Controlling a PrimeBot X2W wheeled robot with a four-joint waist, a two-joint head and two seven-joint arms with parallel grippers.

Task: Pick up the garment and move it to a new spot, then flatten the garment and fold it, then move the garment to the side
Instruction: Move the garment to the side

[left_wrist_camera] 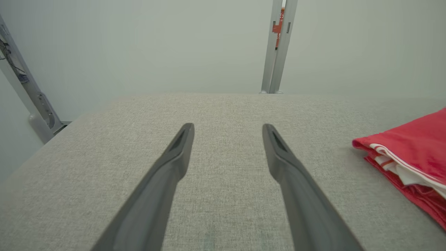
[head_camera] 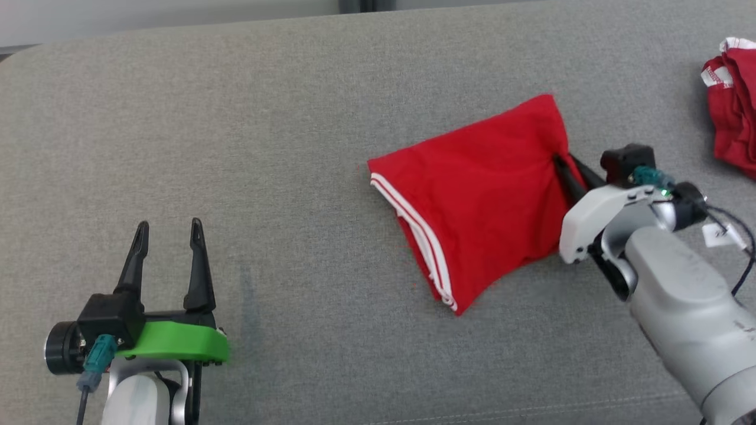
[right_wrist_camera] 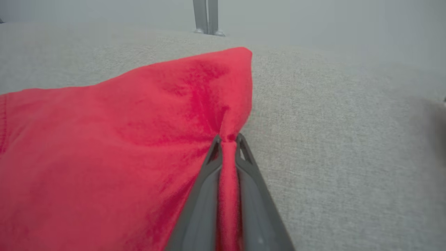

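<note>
Pinching a narrow ridge of cloth between its closed fingers, the right gripper (right_wrist_camera: 228, 137) grips the right-hand edge of the folded red garment (head_camera: 478, 195). The garment lies flat on the grey cushion (head_camera: 236, 118), its white-striped hem (head_camera: 420, 236) turned away from the gripper. The left gripper (head_camera: 168, 233) hangs well off to the garment's left, fingers spread and holding nothing. A second, crumpled red garment (head_camera: 735, 106) sits beyond the folded one's right side. With the fold apparently done and the shift aside remaining, the danger is the small bite: a pull may drag only the top layer and open the fold, the cloth may slip free, or the garment may run into the crumpled one.
</note>
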